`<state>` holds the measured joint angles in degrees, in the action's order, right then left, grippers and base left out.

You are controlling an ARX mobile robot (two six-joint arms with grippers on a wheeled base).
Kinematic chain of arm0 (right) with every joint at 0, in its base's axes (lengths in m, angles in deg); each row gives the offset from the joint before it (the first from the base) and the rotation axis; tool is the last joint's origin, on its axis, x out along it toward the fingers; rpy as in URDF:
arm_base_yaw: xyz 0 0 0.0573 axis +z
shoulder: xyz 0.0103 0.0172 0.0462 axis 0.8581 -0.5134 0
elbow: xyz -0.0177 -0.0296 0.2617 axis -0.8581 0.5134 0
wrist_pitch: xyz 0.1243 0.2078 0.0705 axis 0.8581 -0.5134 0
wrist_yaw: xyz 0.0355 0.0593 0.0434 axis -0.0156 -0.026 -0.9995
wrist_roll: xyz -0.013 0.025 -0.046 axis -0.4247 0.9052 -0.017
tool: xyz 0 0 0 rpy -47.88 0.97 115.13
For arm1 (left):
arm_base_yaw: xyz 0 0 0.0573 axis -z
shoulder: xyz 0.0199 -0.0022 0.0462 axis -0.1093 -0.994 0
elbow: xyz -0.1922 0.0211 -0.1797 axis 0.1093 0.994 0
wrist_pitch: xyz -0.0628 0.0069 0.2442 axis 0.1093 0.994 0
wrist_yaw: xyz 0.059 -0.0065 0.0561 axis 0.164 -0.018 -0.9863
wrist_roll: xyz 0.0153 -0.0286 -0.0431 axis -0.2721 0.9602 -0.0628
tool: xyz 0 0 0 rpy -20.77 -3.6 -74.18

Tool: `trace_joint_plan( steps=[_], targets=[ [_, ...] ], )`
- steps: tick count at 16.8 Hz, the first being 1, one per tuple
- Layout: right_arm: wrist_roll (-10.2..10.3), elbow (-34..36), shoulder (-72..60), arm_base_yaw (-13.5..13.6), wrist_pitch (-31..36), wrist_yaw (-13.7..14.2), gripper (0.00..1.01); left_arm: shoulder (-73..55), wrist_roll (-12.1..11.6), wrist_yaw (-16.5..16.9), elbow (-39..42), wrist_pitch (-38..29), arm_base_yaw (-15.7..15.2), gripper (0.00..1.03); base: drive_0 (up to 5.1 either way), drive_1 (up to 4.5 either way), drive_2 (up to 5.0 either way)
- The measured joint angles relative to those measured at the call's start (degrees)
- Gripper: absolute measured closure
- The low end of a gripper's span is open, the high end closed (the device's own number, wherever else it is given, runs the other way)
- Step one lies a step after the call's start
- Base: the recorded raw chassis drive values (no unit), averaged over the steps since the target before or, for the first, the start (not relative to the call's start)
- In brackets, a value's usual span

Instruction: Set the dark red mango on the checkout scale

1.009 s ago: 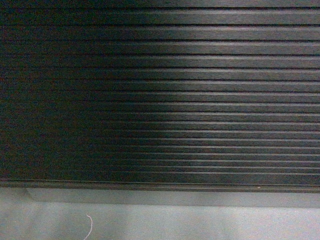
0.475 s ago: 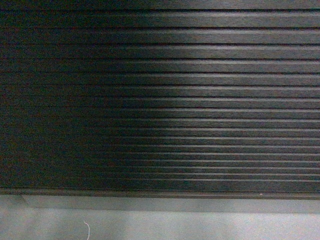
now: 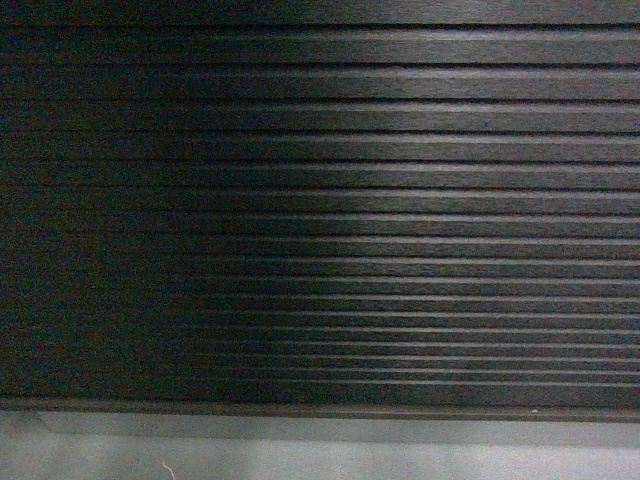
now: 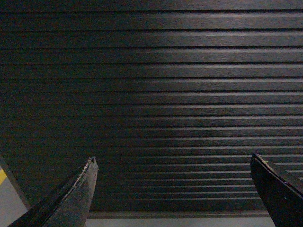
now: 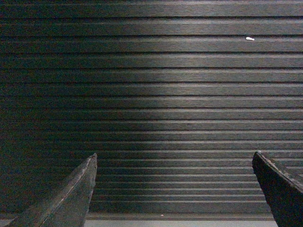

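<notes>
while both hands (image 4: 173,163) (image 5: 174,158) gape empty, checkout (image 3: 400,200) front dark, horizontally ribbed, dimly lit

Head view is pretty much all dark ribbed checkout front panel (image 3: 330,210) – it fills the frame, with a strip of pale grey floor (image 3: 400,455) running along below its bottom edge. A thin bit of thread (image 3: 168,468) lies on that floor, lower left – just in front of the panel.
</notes>
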<state>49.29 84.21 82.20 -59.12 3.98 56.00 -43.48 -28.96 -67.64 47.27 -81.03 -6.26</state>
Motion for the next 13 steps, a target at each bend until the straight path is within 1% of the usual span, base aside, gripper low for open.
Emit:
trace_joint_plan(
  steps=[13],
  targets=[
    [0.0, 0.0, 0.0, 0.0, -0.2, 0.0, 0.03, 0.0, 0.0, 0.0, 0.0, 0.2, 0.0, 0.05, -0.2, 1.31, -1.7]
  ],
)
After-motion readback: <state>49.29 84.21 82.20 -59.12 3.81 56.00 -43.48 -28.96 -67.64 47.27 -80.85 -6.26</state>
